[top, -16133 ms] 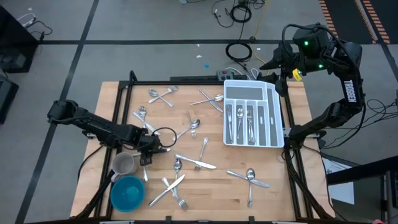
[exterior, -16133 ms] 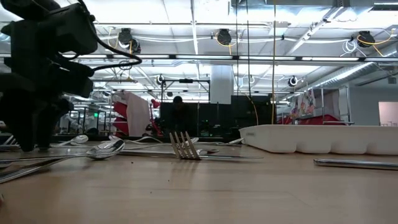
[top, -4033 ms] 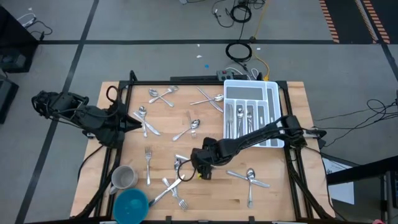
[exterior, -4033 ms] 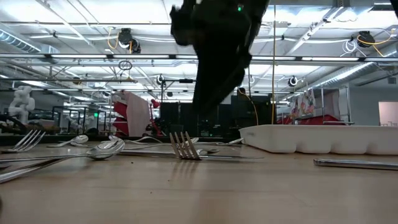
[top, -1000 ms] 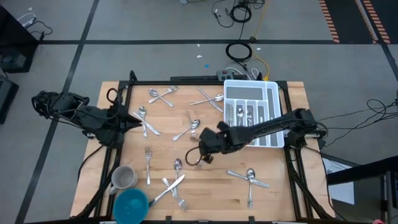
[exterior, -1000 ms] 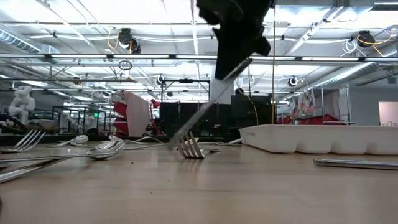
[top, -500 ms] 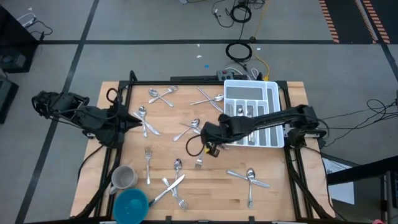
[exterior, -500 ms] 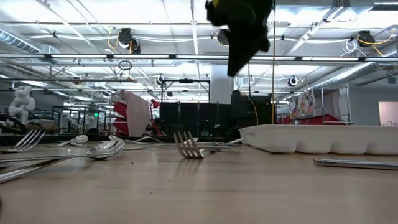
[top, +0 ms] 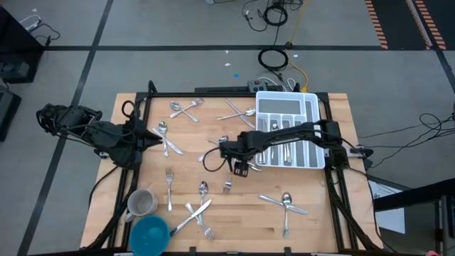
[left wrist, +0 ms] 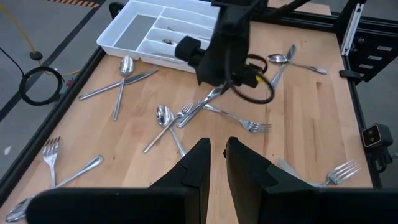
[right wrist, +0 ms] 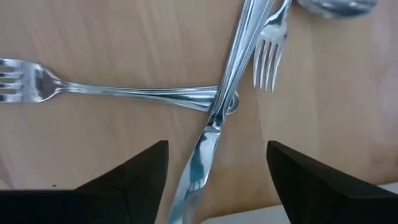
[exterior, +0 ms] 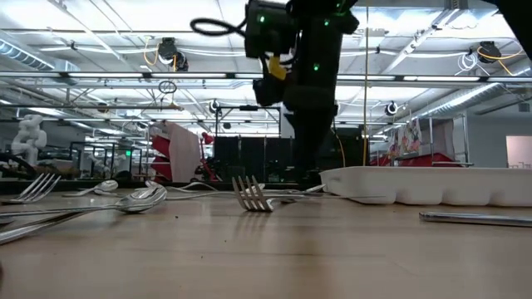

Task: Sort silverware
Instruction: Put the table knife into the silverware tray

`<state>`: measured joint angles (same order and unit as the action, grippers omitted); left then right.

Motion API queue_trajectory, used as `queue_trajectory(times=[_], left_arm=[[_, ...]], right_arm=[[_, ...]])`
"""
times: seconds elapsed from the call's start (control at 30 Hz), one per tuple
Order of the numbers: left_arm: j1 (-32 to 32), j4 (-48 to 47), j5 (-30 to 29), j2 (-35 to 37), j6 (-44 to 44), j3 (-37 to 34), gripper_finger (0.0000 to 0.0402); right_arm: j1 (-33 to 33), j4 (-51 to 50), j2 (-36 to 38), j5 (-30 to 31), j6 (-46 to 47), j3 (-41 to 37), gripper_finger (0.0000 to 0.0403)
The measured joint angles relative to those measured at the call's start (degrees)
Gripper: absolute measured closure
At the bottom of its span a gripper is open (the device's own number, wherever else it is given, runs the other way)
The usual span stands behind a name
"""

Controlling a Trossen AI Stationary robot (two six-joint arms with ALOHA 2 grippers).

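the slim shiny metal fork (top: pixel 227 186) that the right claw was carrying a second ago now lies loose on the pale wooden bench (top: pixel 334 213), near its middle, tines up in the low view (exterior: pixel 252 194). it was lifted by the handle at an angle, slipped free half a second back, and never reached the white plastic compartmented organiser tray (top: pixel 313 128). the right claw (top: pixel 240 169) has since swung away from it toward the tray and its fingers are now part open, holding nothing. in its own wrist view the spread fingers (right wrist: pixel 134 168) hang over a crossed pair, a long shiny metal knife (right wrist: pixel 214 118) lying over a second silver fork (right wrist: pixel 112 90), with a third fork's tines (right wrist: pixel 268 59) just beside them.

the rest of the silverware stays scattered: a spoon pair (top: pixel 183 109) at the far edge, a spoon (top: pixel 286 206) near the right front, a fork (top: pixel 169 186) near the grey metal mug (top: pixel 141 203) and the round blue bowl (top: pixel 148 231). several pieces already lie in the tray.

the left claw (top: pixel 153 141) waits at the left side of the bench, fingers nearly together with a narrow gap and nothing between them.

as i judge it, the dropped fork counts as a failed carry and needs picking up again; the right claw looks set to take the crossed pair instead.
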<state>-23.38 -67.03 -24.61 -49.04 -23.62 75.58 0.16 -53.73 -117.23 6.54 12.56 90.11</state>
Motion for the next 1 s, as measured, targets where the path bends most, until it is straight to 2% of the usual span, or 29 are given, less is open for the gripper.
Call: queue_trajectory(times=[0.3,0.57,0.63,0.7,0.87,1.0], left_arm=[[0.0,-2.96,-0.07,0.0,-0.02,-0.01,0.0346],[-0.01,-3.1,-0.32,-0.01,0.02,-0.01,0.0346],[0.01,-3.1,-0.34,0.0,0.02,-0.01,0.0346],[-0.01,-3.11,-0.34,0.04,0.07,-0.01,0.0346],[0.0,-3.11,-0.36,0.09,0.06,-0.01,0.0346],[0.0,-3.12,-0.38,0.09,0.06,-0.01,0.0346]], right_arm=[[-1.64,5.65,-3.37,-2.46,-0.06,0.04,0.0151],[-2.17,4.19,-6.17,-3.51,1.34,0.12,0.0155],[-2.15,4.21,-6.39,-3.81,1.44,0.14,0.0179],[-2.06,4.2,-6.75,-4.32,1.6,0.26,0.0222],[-1.95,3.65,-7.36,-3.94,2.87,0.28,0.0374],[-1.9,3.86,-7.37,-3.51,4.33,0.22,0.0394]])
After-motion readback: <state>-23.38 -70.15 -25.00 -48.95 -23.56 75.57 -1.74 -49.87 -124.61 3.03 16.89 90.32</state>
